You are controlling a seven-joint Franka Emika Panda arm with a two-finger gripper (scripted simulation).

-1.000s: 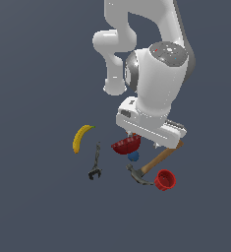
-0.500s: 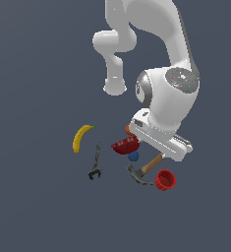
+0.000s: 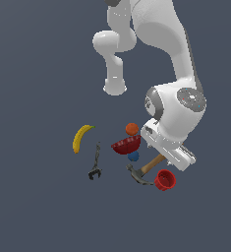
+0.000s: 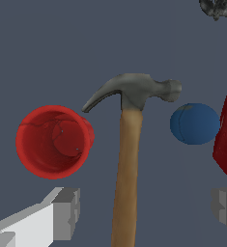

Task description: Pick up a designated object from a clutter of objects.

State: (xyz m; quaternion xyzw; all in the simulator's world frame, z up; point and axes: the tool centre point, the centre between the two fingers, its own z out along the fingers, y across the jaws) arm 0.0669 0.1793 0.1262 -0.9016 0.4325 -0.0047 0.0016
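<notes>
Grey floor bears hammer (image 4: 128,159): brown wooden handle, dark metal claw head; end effector (image 4: 144,212) spread apart.

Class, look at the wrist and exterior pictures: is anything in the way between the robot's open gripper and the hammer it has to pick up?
Nothing visible blocks it. In the wrist view the gripper is open, its fingers either side of the hammer handle with only bare floor between. The red cup and blue ball lie beside the hammer's head, apart from the handle.
</notes>
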